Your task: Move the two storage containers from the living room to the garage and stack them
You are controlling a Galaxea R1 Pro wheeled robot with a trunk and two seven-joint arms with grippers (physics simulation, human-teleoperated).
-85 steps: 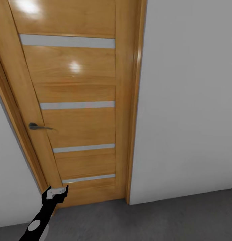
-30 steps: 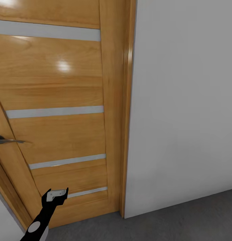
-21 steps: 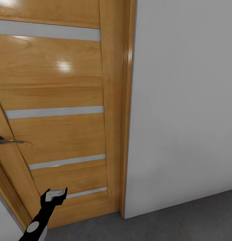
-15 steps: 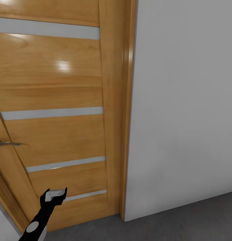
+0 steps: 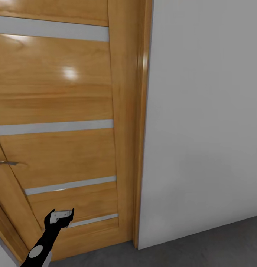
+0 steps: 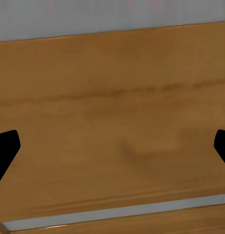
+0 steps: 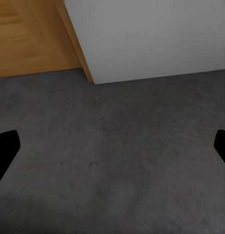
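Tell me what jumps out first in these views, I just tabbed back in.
A glossy wooden door with pale horizontal strips fills the head view's left half, its metal handle at the left edge. A plain white-grey wall takes the right half, meeting dark speckled floor at the bottom. The left pincer hangs open, close in front of the door's lower panel; the right pincer is open too, pointing at bare floor.

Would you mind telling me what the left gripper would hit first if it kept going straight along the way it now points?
Most likely the wooden door. The left gripper, open and empty, faces a wood panel between two pale grey strips, and nothing lies between them. How near the door is cannot be judged.
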